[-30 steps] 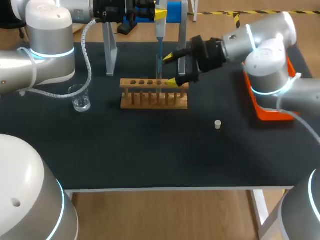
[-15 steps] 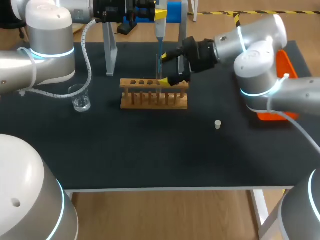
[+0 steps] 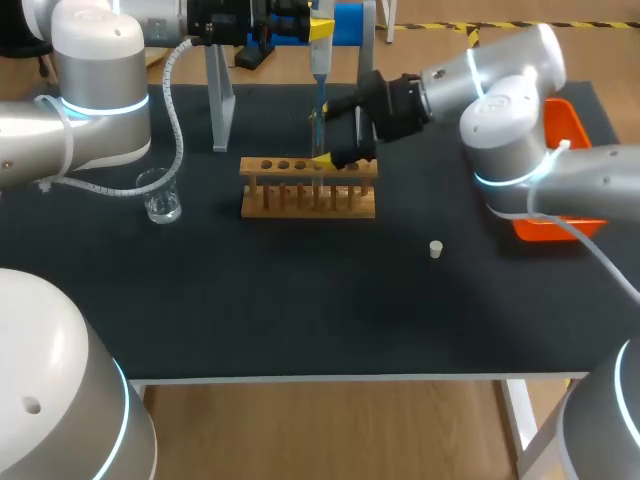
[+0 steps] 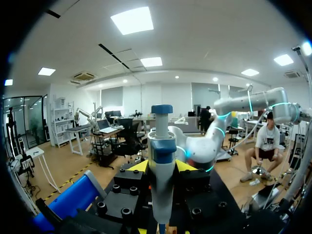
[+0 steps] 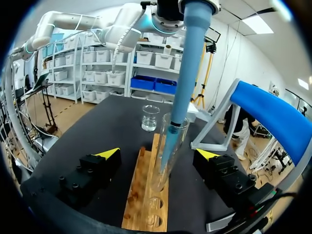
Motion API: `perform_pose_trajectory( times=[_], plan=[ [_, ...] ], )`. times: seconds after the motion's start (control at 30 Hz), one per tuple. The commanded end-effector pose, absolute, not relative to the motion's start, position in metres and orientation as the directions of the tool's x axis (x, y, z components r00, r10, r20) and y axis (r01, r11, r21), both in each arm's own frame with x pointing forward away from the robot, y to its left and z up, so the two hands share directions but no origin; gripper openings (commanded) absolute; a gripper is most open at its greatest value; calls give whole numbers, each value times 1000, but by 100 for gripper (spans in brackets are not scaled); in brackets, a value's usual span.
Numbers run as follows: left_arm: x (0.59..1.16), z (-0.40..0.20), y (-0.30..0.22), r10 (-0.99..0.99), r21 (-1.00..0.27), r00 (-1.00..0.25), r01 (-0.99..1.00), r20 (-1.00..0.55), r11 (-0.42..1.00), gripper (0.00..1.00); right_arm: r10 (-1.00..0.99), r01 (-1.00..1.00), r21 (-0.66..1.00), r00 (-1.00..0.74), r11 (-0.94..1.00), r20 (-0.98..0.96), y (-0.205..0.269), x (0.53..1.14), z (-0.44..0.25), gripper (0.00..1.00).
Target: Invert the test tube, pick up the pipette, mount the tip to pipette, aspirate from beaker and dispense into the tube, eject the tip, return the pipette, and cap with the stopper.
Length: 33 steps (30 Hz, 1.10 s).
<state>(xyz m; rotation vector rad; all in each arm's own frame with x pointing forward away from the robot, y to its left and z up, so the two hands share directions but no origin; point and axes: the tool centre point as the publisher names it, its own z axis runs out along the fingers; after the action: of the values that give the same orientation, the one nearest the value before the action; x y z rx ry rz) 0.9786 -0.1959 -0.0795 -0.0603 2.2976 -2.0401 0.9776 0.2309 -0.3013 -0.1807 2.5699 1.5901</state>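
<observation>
Your right gripper (image 3: 320, 137) is now closer, spread around one glass test tube (image 5: 161, 178) in the wooden rack (image 3: 308, 188); left gripper (image 4: 162, 166) pinches the pipette (image 4: 162, 141).

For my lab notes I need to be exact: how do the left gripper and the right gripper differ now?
The left gripper is shut on the pipette; the right gripper is open, its fingers wide of the test tube, touching nothing. The left gripper is high above the wooden rack; the right gripper is level with the tube. Both are lined up with that one tube.
</observation>
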Motion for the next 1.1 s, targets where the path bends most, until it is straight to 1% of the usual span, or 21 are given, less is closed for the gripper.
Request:
perform_pose_trajectory(
  times=[0.03, 1.1],
  plan=[
    [978, -79, -196, -76, -993, -997, 16, -26, 119, 0, -47, -162, 881, -986, 444, -157, 231, 978, -300, 100],
    [976, -75, -196, -79, -992, -996, 25, -34, 121, 0, -47, -162, 881, -986, 444, -157, 231, 978, -300, 100]
  ],
)
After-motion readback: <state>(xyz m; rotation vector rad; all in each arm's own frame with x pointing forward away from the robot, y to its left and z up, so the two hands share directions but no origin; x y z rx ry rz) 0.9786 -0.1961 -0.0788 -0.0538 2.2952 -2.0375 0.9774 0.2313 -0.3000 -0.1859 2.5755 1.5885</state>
